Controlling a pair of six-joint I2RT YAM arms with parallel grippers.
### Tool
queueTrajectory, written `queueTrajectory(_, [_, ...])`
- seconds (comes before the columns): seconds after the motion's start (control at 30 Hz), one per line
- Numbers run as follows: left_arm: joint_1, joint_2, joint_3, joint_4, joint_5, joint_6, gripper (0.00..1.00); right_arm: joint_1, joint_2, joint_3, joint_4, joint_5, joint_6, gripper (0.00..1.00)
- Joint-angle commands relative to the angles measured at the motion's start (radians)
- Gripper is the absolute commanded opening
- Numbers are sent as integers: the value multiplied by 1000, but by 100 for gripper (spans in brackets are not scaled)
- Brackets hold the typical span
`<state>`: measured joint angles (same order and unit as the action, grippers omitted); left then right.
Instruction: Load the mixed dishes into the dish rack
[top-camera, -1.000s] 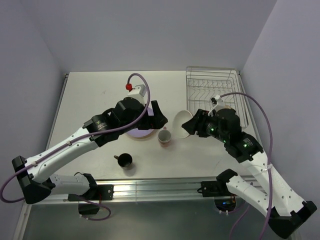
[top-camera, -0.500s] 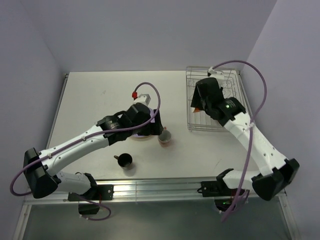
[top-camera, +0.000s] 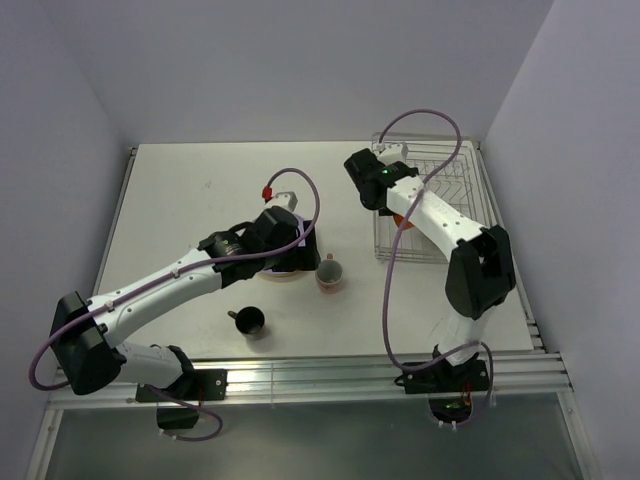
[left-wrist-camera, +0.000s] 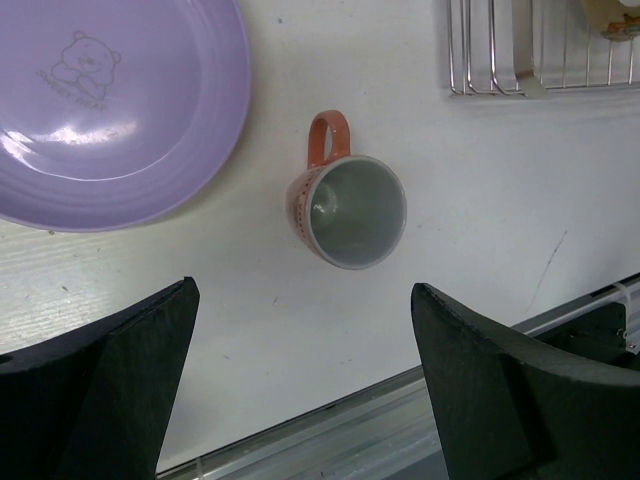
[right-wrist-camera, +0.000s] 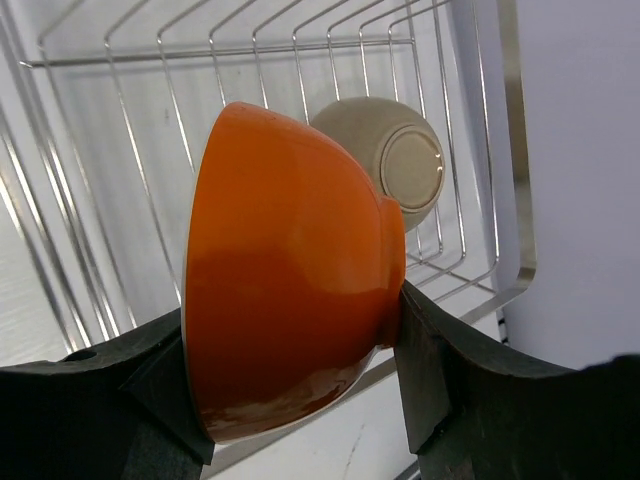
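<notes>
Nearest the bases: cup (top-camera: 250, 320) on the table, same spot as a second before. Next out, mug (left-wrist-camera: 350, 210) upright, just beside the plate (left-wrist-camera: 110, 110); neither had moved. Left claw (left-wrist-camera: 302, 295) had sunk lower, still over the plate's edge beside the mug. Its jaws were wide apart with nothing between them, only slightly narrower than a second earlier. Judged: lining up for the mug, grasp not begun.

Farther out, the main change. Right claw (right-wrist-camera: 295, 370), a second before beside the mug and short of the rack (top-camera: 470, 190), had swung out over the rack's left side. Its jaws were clamped on the orange bowl (right-wrist-camera: 290, 270), one finger on each side. The bowl was on edge above the wires; whether it touched them could not be told. White bowl (right-wrist-camera: 395, 165) already lay in the rack beyond, tilted, foot toward the wrist camera.

Meaning: one dish racked, a second about ready for release; plate, mug and cup remained on the table.
</notes>
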<state>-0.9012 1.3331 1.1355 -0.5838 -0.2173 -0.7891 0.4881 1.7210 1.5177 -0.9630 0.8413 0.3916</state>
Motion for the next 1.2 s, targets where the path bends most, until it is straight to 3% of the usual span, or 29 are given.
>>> queueTrajectory(0.0, [11, -25, -14, 50, 29, 28, 94, -3, 52, 93, -68, 148, 26, 0])
queueTrajectory(0.5, [35, -37, -54, 70, 68, 31, 93, -11, 308, 122, -86, 199, 69, 0])
queueTrajectory(0.9, [38, -38, -49, 64, 73, 28, 93, -9, 356, 84, -19, 130, 53, 18])
queueTrajectory(1.03, [38, -29, -48, 68, 81, 25, 93, -11, 310, 41, 49, 65, 21, 55])
queueTrajectory(1.17, [38, -28, -52, 70, 88, 21, 92, -14, 287, 19, 82, 4, -2, 71])
